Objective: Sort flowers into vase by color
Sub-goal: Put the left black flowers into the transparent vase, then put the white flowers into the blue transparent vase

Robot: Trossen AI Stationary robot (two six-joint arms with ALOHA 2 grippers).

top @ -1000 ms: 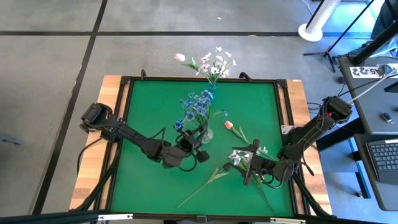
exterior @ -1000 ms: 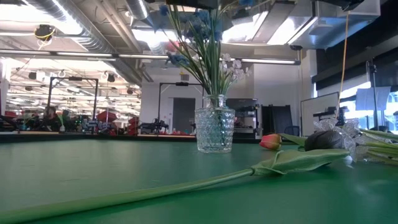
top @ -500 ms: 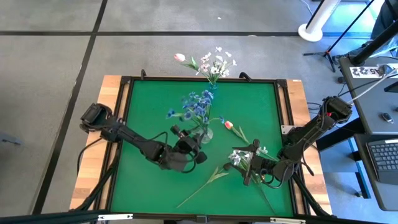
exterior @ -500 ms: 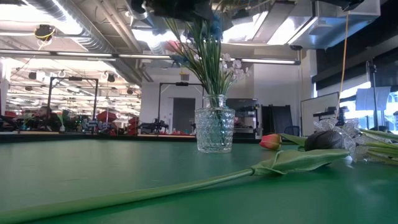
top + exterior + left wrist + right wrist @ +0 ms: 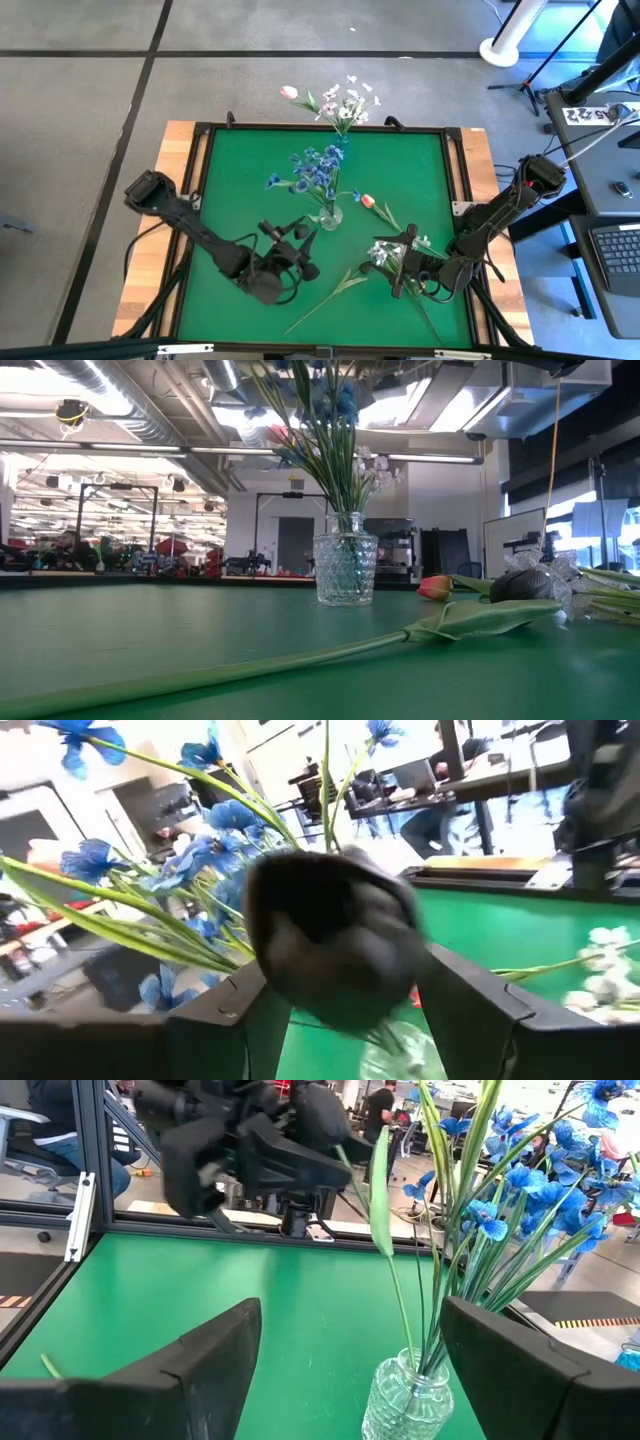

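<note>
Left tool (image 5: 290, 250) back from vase (image 5: 328, 213)

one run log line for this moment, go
left hand: open, near glass vase | blue flowers: in vase | right hand: open over white flowers

floor (image 5: 80, 120): grey, dark seams | ceiling lights (image 5: 150, 448) | desk (image 5: 610, 215), laptop (image 5: 618, 250)

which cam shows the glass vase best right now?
Low view: the glass vase stands whole and unblocked on the green mat. The right wrist view cuts off its base, the high view shows it small under the blue flowers, and the left wrist view only a blurred bit.
</note>
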